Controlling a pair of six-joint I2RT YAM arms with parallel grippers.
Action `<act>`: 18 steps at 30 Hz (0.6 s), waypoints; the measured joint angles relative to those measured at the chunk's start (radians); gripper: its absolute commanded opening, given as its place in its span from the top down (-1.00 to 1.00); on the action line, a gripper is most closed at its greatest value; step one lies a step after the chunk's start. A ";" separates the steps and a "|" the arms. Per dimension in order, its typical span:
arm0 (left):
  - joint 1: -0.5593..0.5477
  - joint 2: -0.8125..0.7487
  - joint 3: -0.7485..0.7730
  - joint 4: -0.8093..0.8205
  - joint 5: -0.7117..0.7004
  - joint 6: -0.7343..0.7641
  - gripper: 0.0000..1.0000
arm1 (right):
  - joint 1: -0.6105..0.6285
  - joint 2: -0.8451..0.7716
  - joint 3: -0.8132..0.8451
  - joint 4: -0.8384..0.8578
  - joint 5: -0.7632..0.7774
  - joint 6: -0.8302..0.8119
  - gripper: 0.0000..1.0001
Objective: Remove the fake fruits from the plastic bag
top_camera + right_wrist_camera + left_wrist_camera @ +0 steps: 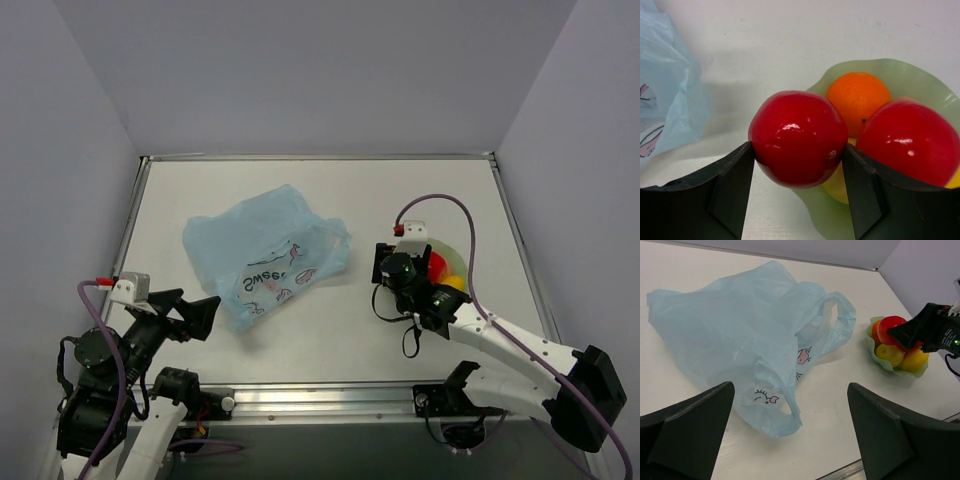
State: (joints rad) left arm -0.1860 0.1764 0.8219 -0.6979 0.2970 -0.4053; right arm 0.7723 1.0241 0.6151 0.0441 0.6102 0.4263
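The light-blue plastic bag (265,255) lies crumpled on the table, print side up; it also shows in the left wrist view (740,335). I cannot see any fruit inside it. My right gripper (797,150) is shut on a glossy red fruit (797,137) and holds it over the near-left rim of the pale green dish (910,75). The dish holds another red fruit (907,142), an orange ball (857,97) and a yellow fruit (835,187). In the top view the right gripper (405,262) is at the dish's left side. My left gripper (790,440) is open and empty, just left of the bag's near corner.
The dish with fruit (455,262) stands to the right of the bag. Grey walls close the table on three sides. A purple cable (440,200) loops over the right arm. A metal rail (330,395) runs along the near edge.
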 measured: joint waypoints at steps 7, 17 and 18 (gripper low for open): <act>0.000 0.000 -0.001 0.000 -0.007 -0.001 -0.88 | 0.000 0.047 -0.003 0.005 -0.014 0.046 0.24; 0.000 0.005 -0.002 0.000 -0.007 -0.002 -0.88 | 0.001 -0.040 -0.093 -0.011 -0.012 0.204 0.19; 0.001 0.005 -0.002 0.000 -0.007 -0.002 -0.88 | 0.001 -0.052 -0.100 -0.011 -0.011 0.217 0.17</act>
State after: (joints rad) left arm -0.1852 0.1818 0.8204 -0.6979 0.2897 -0.4072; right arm 0.7731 0.9722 0.5156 0.0330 0.5991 0.6430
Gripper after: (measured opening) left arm 0.943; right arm 0.600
